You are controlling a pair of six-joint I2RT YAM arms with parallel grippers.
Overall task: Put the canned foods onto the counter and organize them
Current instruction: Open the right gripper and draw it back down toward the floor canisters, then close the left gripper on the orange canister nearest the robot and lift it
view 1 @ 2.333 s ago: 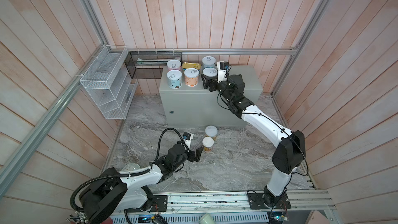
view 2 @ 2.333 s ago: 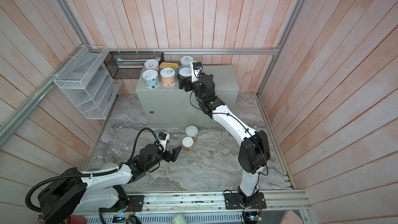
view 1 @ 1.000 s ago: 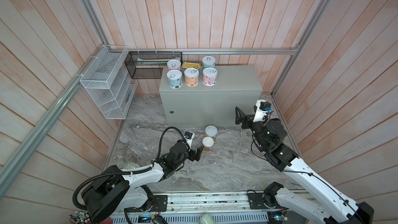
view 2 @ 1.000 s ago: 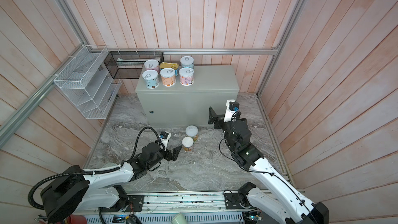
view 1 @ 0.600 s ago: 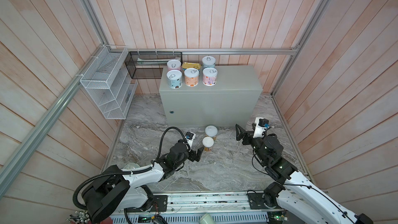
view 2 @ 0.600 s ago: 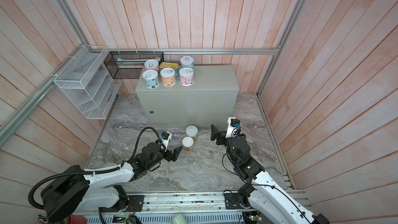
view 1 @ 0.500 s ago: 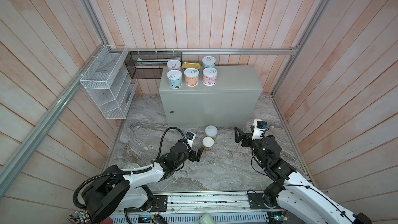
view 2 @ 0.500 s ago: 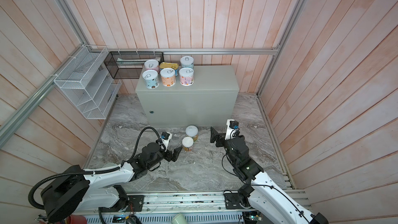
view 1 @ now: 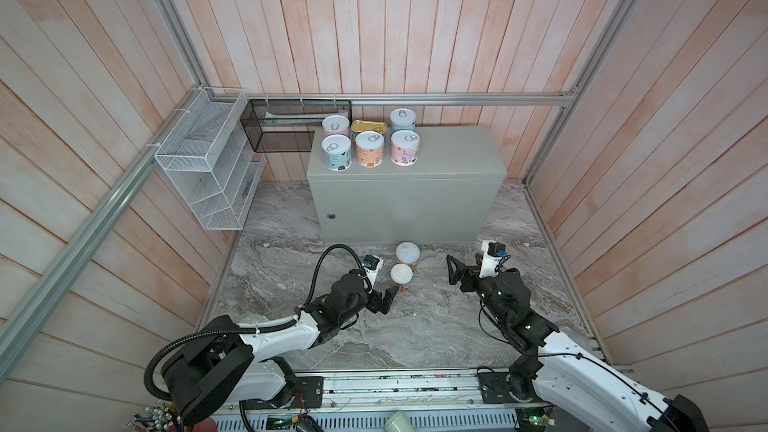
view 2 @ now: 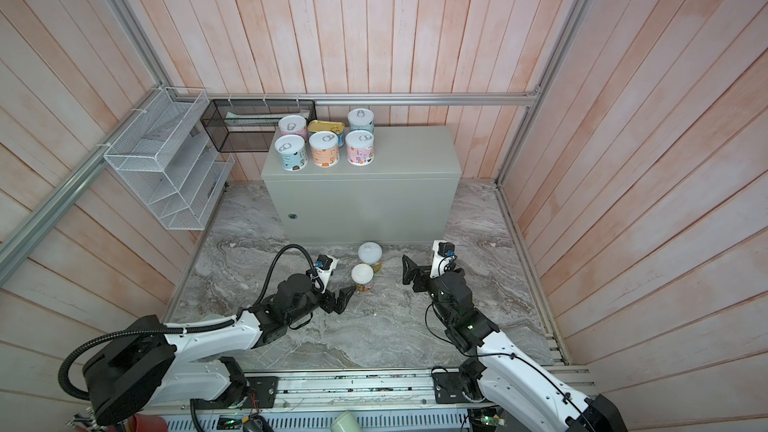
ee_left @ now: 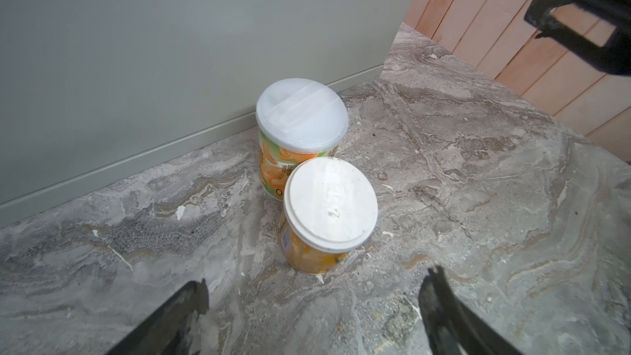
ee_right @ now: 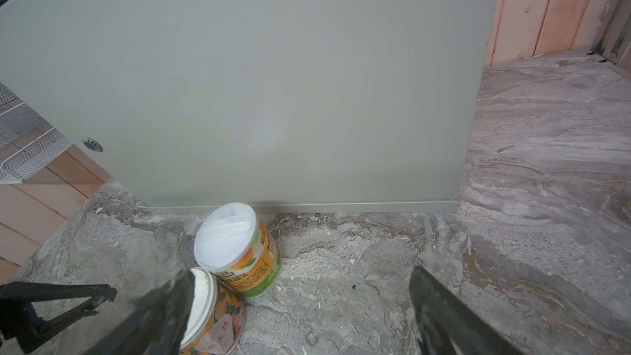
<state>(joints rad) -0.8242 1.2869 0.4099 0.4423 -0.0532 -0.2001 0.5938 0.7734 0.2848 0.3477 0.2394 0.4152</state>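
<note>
Can: white-lidded orange tin [view 1: 401, 278], upright on marble floor [view 1: 436, 326] beside its twin [view 1: 407, 252] | just ahead of left hand [view 1: 383, 300], spread, empty | right hand [view 1: 463, 274] spread, empty, farther | grey-green cabinet surface [view 1: 449, 155] behind

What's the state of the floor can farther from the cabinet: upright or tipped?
Upright. The can stands on its base on the floor, white lid on top, facing up.

A: What stands up top?
B: Three cans [view 1: 369, 148] in a row on the counter [view 1: 449, 160], at its left end; behind them a tin [view 1: 365, 126] between two more cans [view 1: 402, 119].
A: And down below?
B: A pair of cans [view 1: 401, 277] on the floor [view 1: 436, 326] before the counter, one just behind the other.
</note>
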